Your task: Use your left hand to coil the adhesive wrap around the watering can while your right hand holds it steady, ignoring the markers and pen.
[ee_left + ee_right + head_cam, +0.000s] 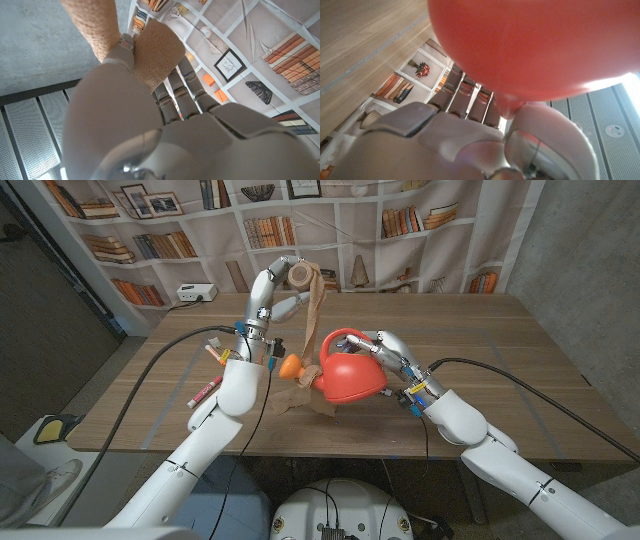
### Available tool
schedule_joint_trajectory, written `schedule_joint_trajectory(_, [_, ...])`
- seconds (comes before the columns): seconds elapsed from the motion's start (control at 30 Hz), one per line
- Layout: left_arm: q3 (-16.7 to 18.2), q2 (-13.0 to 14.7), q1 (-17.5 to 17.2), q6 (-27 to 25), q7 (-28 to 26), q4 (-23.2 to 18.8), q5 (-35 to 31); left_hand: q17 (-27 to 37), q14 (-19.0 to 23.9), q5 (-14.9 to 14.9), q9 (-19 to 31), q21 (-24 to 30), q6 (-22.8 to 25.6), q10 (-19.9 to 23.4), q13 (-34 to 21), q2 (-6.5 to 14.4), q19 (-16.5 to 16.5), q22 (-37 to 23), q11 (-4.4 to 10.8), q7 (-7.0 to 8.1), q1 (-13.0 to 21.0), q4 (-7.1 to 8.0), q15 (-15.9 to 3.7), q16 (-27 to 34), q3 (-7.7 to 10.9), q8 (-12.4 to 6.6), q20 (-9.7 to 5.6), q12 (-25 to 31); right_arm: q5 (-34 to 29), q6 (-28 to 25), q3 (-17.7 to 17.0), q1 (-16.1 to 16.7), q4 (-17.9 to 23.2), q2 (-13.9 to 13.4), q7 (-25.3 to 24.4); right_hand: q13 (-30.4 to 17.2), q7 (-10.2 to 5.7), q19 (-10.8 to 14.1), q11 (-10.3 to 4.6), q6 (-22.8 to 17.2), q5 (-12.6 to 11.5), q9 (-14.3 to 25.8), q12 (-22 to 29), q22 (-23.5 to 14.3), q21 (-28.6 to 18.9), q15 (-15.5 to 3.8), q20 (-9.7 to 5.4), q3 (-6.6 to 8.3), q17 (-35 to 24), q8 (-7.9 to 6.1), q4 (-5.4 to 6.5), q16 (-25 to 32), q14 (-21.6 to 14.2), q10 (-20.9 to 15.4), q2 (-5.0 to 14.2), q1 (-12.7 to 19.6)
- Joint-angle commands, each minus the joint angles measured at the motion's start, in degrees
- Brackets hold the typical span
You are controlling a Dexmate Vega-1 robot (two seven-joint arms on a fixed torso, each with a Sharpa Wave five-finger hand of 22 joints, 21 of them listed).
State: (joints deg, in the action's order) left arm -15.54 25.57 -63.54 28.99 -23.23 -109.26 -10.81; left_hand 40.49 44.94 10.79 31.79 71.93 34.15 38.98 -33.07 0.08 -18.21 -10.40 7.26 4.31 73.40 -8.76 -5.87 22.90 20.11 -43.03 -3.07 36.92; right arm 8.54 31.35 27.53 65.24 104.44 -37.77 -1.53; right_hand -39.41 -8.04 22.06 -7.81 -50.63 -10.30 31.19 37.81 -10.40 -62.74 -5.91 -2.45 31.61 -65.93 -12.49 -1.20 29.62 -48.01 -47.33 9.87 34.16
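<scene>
A red watering can (352, 373) with an orange spout tip (289, 366) is held up above the wooden table (500, 360) near the middle. My right hand (392, 354) grips its body and handle from the right side; the can's red body (530, 45) bulges just above my fingers (470, 97) in the right wrist view. My left hand (275, 290) is raised above the can and holds the tan roll of adhesive wrap (301, 275). A strip of wrap (314, 320) hangs from the roll down to the can's spout side and bunches on the table. The roll (157, 50) sits between my fingers.
Markers and a pen (205, 388) lie on the table left of my left arm. A white power strip (196, 293) sits at the far left edge. A bookshelf backdrop stands behind the table.
</scene>
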Motion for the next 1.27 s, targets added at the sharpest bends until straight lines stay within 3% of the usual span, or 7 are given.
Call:
schedule_joint_trajectory(0.03, [0.92,3.45,-1.24,4.70,1.80,-2.20,3.43,0.14,6.85,0.41,0.26,0.37,0.31,0.11,-0.09,9.64,0.31,0.04,-0.34,0.09,9.03,0.03,-6.47,0.25,-0.16,-0.21,0.17,0.43,-4.53,-3.15,2.58,-1.51,-2.14,2.20,-2.66,-0.24,-0.09,-0.32,0.06,-0.52,-0.12,0.12,0.44,-0.18,-0.24,-6.80,-3.47,0.15,-0.09,0.13,-0.37,-0.04,-0.29,-0.44,0.16,-0.17])
schedule_joint_trajectory(0.5, [1.51,6.04,-4.78,7.89,0.68,-4.80,4.04,0.14,6.88,0.42,0.31,0.53,0.30,0.15,-0.02,9.65,0.46,0.04,-0.43,-0.02,8.99,0.05,-6.50,0.24,-0.17,-0.24,0.13,0.45,-5.66,-3.42,3.07,-1.34,-2.41,2.58,-5.11,-0.35,-0.10,-0.33,0.00,-0.59,-0.12,0.07,0.50,-0.18,-0.29,-6.77,-3.43,0.02,-0.09,0.14,-0.42,0.06,-0.36,-0.52,0.20,-0.15])
schedule_joint_trajectory(1.27, [0.92,5.13,-6.51,7.81,-1.96,-5.38,3.16,0.20,6.96,0.43,0.28,0.74,0.28,0.12,0.00,9.64,0.67,0.04,-0.36,0.14,8.94,0.06,-6.52,0.25,-0.17,-0.22,0.14,0.50,-3.80,-3.88,2.69,-2.80,-4.01,2.77,-3.73,-0.30,-0.11,-0.35,0.18,-0.47,-0.13,0.15,0.40,-0.17,-0.34,-6.79,-3.42,-0.06,-0.11,0.15,-0.45,0.10,-0.28,-0.45,0.24,-0.12])
